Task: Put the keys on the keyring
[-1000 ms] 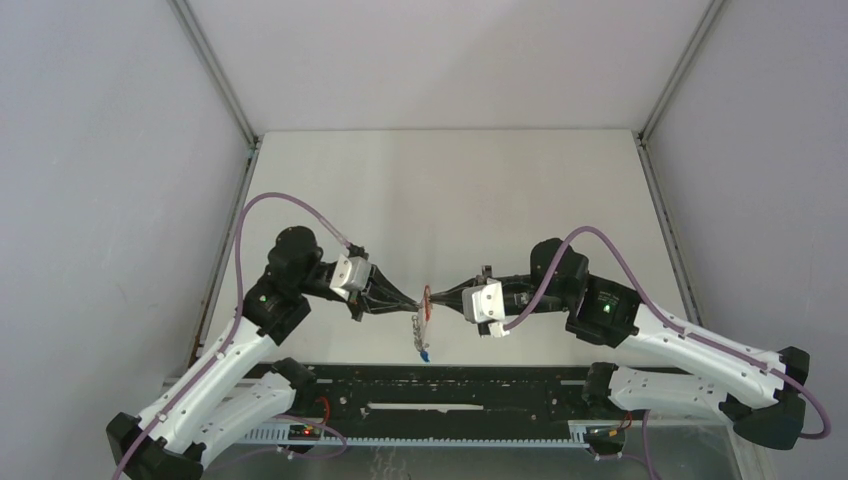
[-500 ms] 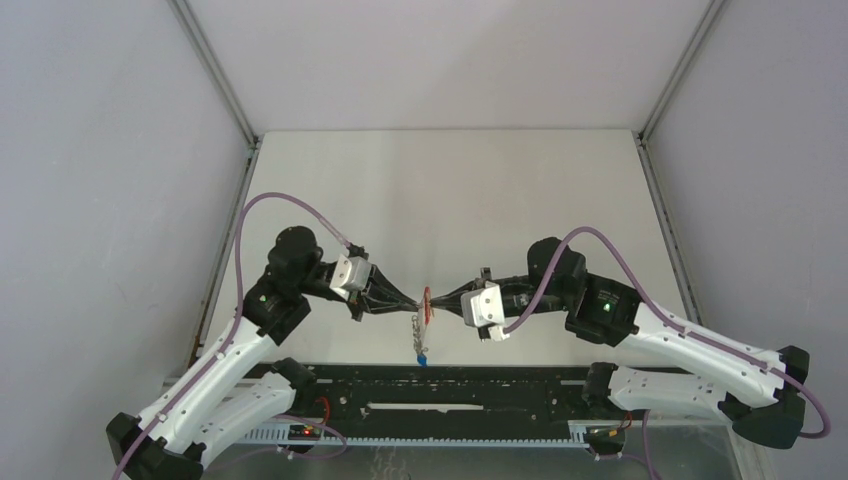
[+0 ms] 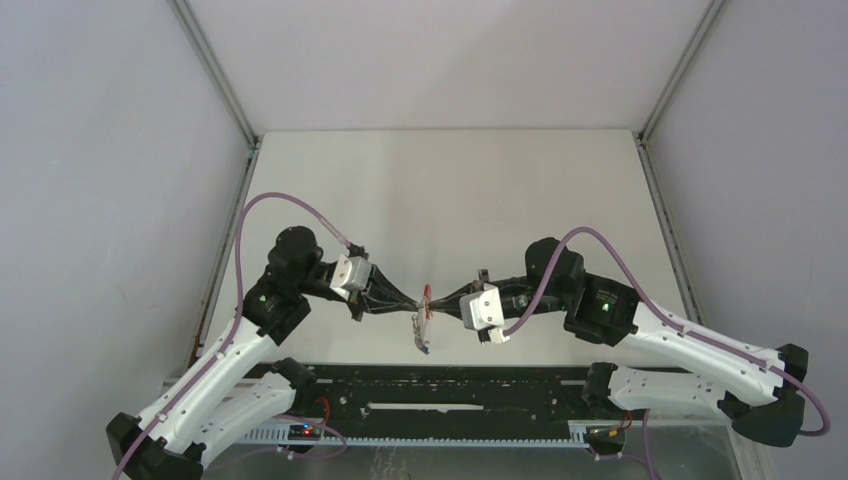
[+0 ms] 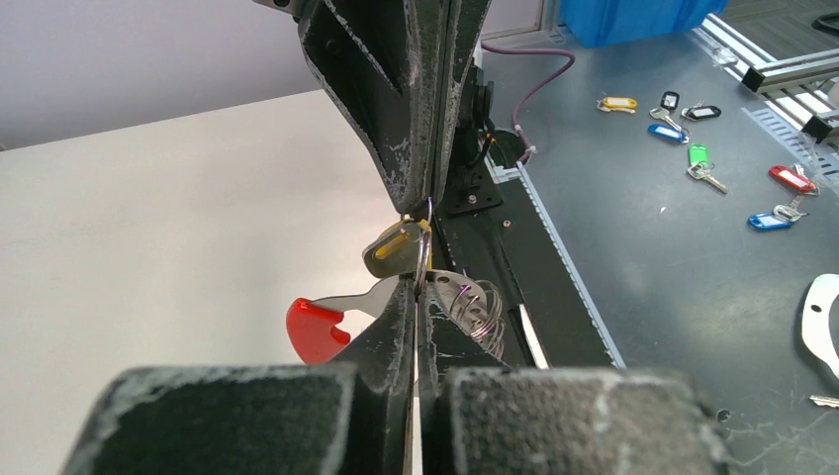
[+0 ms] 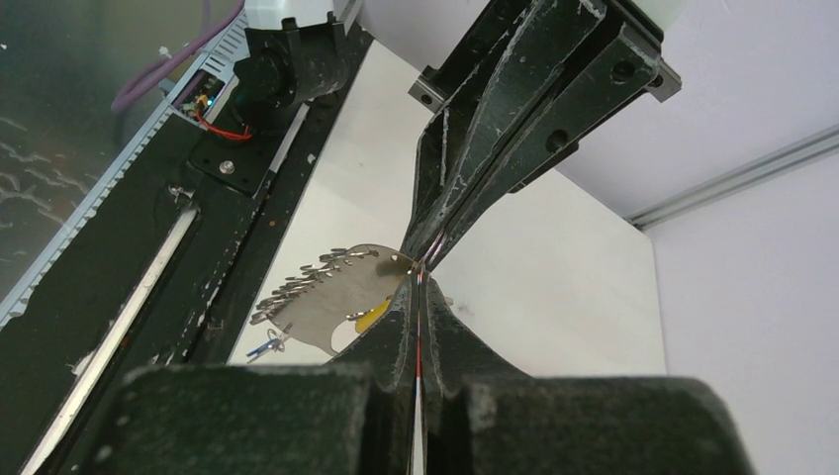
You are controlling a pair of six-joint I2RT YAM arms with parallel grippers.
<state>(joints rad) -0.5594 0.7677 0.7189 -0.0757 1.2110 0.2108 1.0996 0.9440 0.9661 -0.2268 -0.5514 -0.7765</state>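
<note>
Both clamped on the keyring (image 4: 317,332) (tip to tip), the left claw (image 4: 416,297) and right claw (image 5: 418,279) risk springing the yellow key (image 4: 396,247) off if either twists.

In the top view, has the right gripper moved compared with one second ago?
Yes, slightly. The right gripper, shut on the keyring, has shifted down in the picture, judged against the fixed black rail below them.

Keyring and keys, held up off the tabletop (image 3: 450,190).
The keyring (image 4: 422,259) is pinched between left claw (image 4: 414,307) and right claw (image 5: 419,297); red tag (image 4: 317,332), grey chain (image 4: 477,312), yellow key (image 4: 396,247) and blue key (image 3: 424,349) dangle.
</note>
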